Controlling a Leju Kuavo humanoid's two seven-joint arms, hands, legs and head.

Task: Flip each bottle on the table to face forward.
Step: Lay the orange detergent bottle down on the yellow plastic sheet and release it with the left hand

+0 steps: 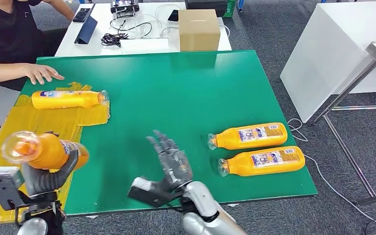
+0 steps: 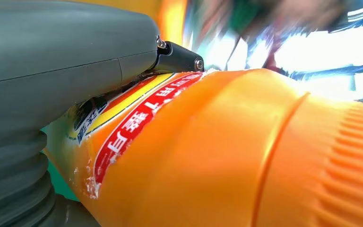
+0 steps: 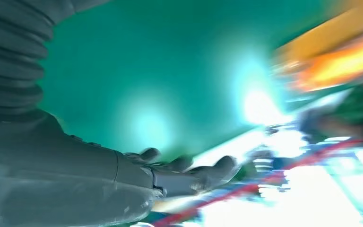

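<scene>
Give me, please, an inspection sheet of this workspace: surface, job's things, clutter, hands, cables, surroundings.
Surface: green table, yellow taped patch on its left part.
Job's things: four orange bottles; far-left bottle lies on the patch, two right bottles lie side by side with labels up, held bottle is lifted.
Clutter: nothing seen on the green table.
Hands: left hand grips the held bottle; right hand open over the table.
Cables: black and white cables on the white desk behind.
Surroundings: cardboard box, person's hand at the table's far-left edge.
</scene>
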